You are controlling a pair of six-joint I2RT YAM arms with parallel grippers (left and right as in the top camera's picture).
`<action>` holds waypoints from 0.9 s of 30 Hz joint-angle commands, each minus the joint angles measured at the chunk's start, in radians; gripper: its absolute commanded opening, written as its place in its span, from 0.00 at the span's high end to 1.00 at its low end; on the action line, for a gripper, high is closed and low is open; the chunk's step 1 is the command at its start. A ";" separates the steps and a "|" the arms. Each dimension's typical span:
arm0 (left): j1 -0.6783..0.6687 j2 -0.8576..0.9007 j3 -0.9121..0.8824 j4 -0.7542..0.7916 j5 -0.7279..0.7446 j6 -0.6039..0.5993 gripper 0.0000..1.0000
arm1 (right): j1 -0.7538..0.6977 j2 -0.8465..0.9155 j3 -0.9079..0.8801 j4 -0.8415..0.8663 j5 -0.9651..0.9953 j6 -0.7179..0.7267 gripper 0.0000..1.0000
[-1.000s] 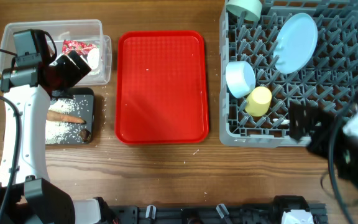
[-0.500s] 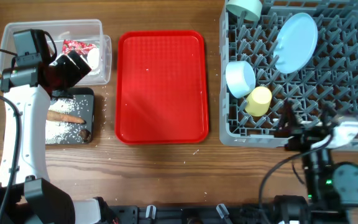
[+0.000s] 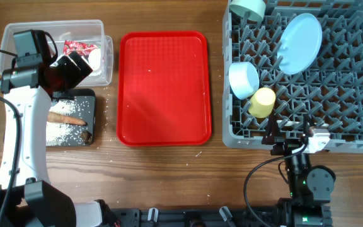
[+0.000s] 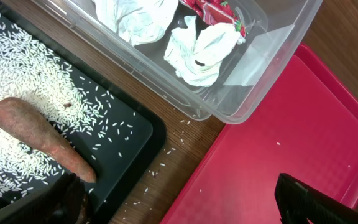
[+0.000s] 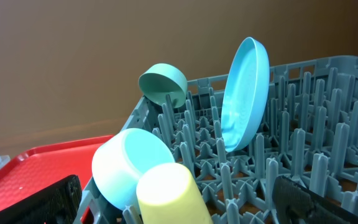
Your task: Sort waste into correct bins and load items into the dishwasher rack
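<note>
The clear tub (image 3: 55,30) holds the red wrapper (image 3: 77,48) and white tissue (image 4: 201,46). The black tray (image 3: 90,101) holds the sweet potato (image 3: 65,118), rice (image 4: 17,62) and a brown lump (image 3: 86,135). My left gripper (image 3: 80,65) hangs open and empty over both bins; it also shows in the left wrist view (image 4: 178,190). The grey rack (image 3: 358,135) holds the blue plate (image 3: 301,41), green bowl (image 3: 247,7), blue bowl (image 3: 243,79) and yellow cup (image 3: 262,102). My right gripper (image 3: 293,133) is open and empty at the rack's front edge. I cannot make out the spoon.
The flat red serving tray (image 3: 164,88) lies between the bins and the rack, with a few rice grains on it and on the wood beside the black tray (image 4: 166,165). The right arm's base and cables sit at the table's front right.
The right arm has swung in from the rack's right side and settled low at its front edge. The left arm and all objects are unmoved.
</note>
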 commanded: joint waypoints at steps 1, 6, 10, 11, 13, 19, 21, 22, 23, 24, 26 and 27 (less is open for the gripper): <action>0.000 -0.007 0.013 0.002 0.008 0.015 0.00 | -0.004 -0.009 -0.002 -0.001 0.006 -0.010 0.00; 0.000 -0.007 0.013 0.002 0.008 0.015 0.00 | -0.004 -0.009 -0.002 -0.001 0.006 -0.010 0.00; 0.000 -0.008 0.013 0.002 0.007 0.015 0.00 | -0.004 -0.009 -0.002 -0.002 0.006 -0.010 0.00; 0.002 -0.023 0.013 -0.004 -0.002 0.016 0.00 | -0.004 -0.009 -0.002 -0.002 0.006 -0.010 0.00; 0.000 -0.071 -0.003 -0.023 -0.063 0.016 0.00 | -0.004 -0.009 -0.002 -0.002 0.006 -0.010 0.00; -0.085 -0.520 -0.591 0.701 0.043 0.221 0.00 | -0.004 -0.009 -0.002 -0.001 0.006 -0.010 0.00; -0.085 -0.717 -0.801 0.822 0.045 0.221 0.00 | -0.004 -0.009 -0.002 -0.001 0.006 -0.010 0.00; -0.085 -0.827 -0.897 0.858 0.045 0.221 0.00 | -0.004 -0.009 -0.002 -0.002 0.006 -0.010 0.00; -0.085 -0.971 -1.011 0.875 0.040 0.221 0.00 | -0.004 -0.009 -0.002 -0.001 0.006 -0.010 0.01; -0.085 -1.029 -1.051 0.877 0.036 0.221 0.00 | -0.004 -0.009 -0.002 -0.001 0.006 -0.010 0.00; -0.085 -1.177 -1.143 0.875 0.026 0.222 0.00 | -0.004 -0.009 -0.002 -0.002 0.006 -0.010 0.00; -0.085 -1.251 -1.188 0.875 0.026 0.221 0.00 | -0.004 -0.009 -0.002 -0.002 0.006 -0.010 0.00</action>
